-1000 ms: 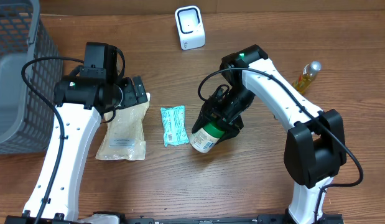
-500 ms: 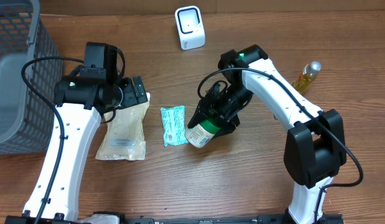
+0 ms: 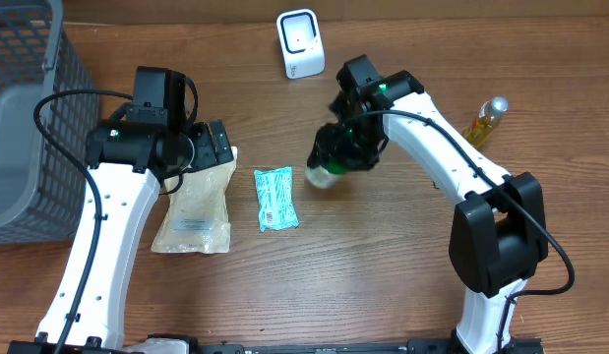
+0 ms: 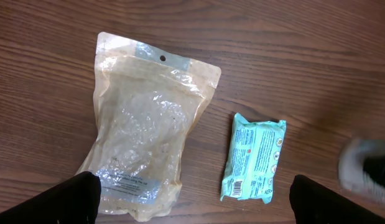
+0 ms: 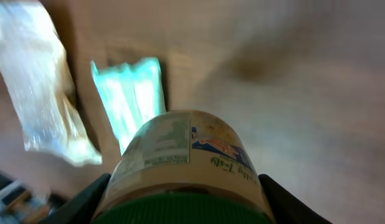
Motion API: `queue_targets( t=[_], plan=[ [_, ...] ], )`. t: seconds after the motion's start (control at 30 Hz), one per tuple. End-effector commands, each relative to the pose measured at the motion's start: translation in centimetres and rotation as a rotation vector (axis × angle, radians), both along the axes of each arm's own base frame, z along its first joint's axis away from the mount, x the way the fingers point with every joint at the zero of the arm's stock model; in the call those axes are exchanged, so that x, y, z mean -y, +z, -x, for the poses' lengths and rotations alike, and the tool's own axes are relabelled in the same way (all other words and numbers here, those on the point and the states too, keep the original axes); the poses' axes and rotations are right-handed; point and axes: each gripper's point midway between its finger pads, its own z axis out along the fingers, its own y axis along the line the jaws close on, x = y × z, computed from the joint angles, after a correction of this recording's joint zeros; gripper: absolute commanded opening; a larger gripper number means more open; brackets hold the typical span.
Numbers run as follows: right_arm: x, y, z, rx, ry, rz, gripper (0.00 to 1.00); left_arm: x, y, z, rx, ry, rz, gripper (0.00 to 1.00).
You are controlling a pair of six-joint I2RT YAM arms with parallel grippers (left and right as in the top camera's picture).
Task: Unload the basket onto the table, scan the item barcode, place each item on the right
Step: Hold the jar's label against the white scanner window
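My right gripper (image 3: 345,155) is shut on a jar (image 3: 325,174) with a green lid and a cream label, held off the table right of centre. In the right wrist view the jar (image 5: 180,152) fills the space between both fingers (image 5: 88,200), its printed label facing the camera. The white barcode scanner (image 3: 300,43) stands at the table's back, some way beyond the jar. My left gripper (image 3: 212,147) hangs open over the top of a clear pouch (image 3: 194,206). Between its wide-spread fingers (image 4: 80,198) nothing is held.
A teal packet (image 3: 274,199) lies flat between the pouch and the jar, its barcode visible on the packet (image 4: 253,155) in the left wrist view. A grey wire basket (image 3: 29,128) fills the left edge. A yellow oil bottle (image 3: 484,121) lies at the right.
The right arm has lowered the jar and carried it back toward the scanner, turning it as it went. The left arm has not moved.
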Motion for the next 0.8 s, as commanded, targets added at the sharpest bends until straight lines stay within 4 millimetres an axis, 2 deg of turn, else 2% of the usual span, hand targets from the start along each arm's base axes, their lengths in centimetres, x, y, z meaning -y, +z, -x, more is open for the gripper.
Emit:
queue_targets(
  t=[0.0,0.3,0.5,0.77],
  plan=[
    [-0.6,1.3,-2.3,0.116,-0.005,-0.018,0.29,-0.2,0.3,-0.1,0.009,0.0,-0.008,0.99],
    [-1.6,3.7,-9.0,0.424,-0.054,-0.039,0.29,-0.2,0.3,-0.1,0.009,0.0,-0.008,0.99],
    [-1.2,5.3,-12.2,0.58,-0.109,-0.012,0.25,-0.2,0.3,-0.1,0.009,0.0,-0.008,1.0],
    [-3.0,10.1,-16.1,0.815,-0.141,-0.135,0.22,-0.2,0.3,-0.1,0.009,0.0,-0.008,1.0]
  ],
)
